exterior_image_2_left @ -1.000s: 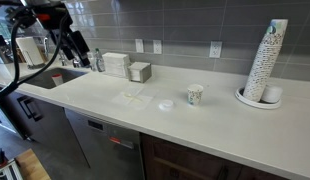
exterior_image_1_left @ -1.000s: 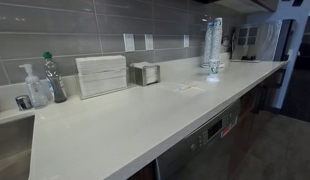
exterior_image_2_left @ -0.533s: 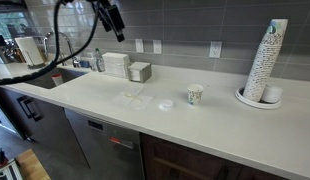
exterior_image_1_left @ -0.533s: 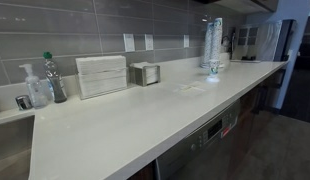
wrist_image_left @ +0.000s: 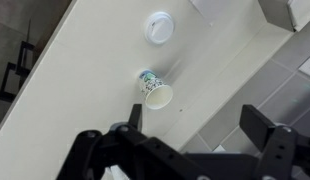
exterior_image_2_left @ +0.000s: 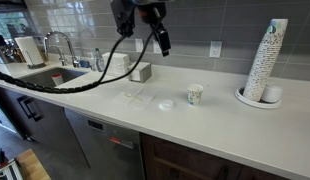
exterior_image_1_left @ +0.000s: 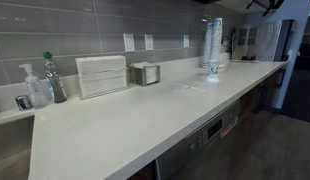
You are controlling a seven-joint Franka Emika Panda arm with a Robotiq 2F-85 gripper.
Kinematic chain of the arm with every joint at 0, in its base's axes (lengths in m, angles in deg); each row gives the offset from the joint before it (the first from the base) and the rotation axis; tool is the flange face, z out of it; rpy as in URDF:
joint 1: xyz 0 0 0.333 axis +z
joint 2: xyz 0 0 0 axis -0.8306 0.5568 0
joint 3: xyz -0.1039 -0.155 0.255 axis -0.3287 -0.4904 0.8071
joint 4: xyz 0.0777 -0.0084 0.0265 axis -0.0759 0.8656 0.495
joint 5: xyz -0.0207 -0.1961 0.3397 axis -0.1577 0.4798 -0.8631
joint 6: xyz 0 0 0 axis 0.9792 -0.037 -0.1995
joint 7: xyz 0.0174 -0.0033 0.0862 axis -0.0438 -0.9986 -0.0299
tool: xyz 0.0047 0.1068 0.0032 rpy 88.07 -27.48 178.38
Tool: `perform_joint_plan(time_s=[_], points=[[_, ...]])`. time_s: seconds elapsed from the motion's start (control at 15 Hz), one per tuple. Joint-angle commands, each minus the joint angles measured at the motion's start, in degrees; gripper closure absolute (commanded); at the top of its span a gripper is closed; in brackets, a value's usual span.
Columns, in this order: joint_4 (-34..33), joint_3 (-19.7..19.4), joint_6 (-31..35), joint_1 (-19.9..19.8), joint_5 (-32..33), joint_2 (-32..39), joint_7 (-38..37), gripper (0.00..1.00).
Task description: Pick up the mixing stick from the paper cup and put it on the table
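**Ana:** What does the long view give?

**Ben:** A smooth off-white worktop (exterior_image_1_left: 145, 125) under glossy grey wall tiles (exterior_image_1_left: 85, 30). Two bottles stand side by side: one clear soap bottle (exterior_image_1_left: 34, 90) and one green-capped bottle (exterior_image_1_left: 54, 78). Then there is one white ridged box (exterior_image_1_left: 101, 75), one small metal holder (exterior_image_1_left: 145, 73) and one tall stack of cups (exterior_image_1_left: 212, 42). All of it lies as it did half a second ago.

**Ana:** And in the exterior view that shows the sink?

**Ben:** The black arm (exterior_image_2_left: 130, 12) comes in from the top with cables trailing. Its hand (exterior_image_2_left: 164, 44) hangs in the air, well apart from the one paper cup (exterior_image_2_left: 195, 94). The cup is short and tapered with a printed wall, and it stands upright on the worktop. Near it lies one flat, round white lid (exterior_image_2_left: 166, 104). Half a second ago the hand was over by the ridged box, and it has now come nearer the cup. The mixing stick is too small to make out here.

**Ana:** The wrist view?

**Ben:** It looks down on the cup's open mouth, with the lid beyond it. A thin dark sliver runs from the rim toward the hand. I cannot tell whether that is the stick. The two dark fingers (wrist_image_left: 95, 155) are spread wide with nothing between them.
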Motion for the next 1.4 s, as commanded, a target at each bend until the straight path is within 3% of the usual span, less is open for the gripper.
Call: perform_joint_plan(time_s=[0.0,0.13,0.6,0.8,1.33], points=[[-1.22,1.29,-0.94,-2.61,-3.17,2.05,2.02,0.0],[-2.76,1.07,-1.82,-3.6,-6.44,4.64,4.55,0.0],[-4.17,1.16,-2.26,-3.71,-6.99,5.43,4.77,0.0],[-8.77,1.49,0.06,-4.73,-9.33,11.01,1.93,0.0],[-21.86,4.81,-3.29,-10.13,-9.71,26.14,-3.17,0.0]])
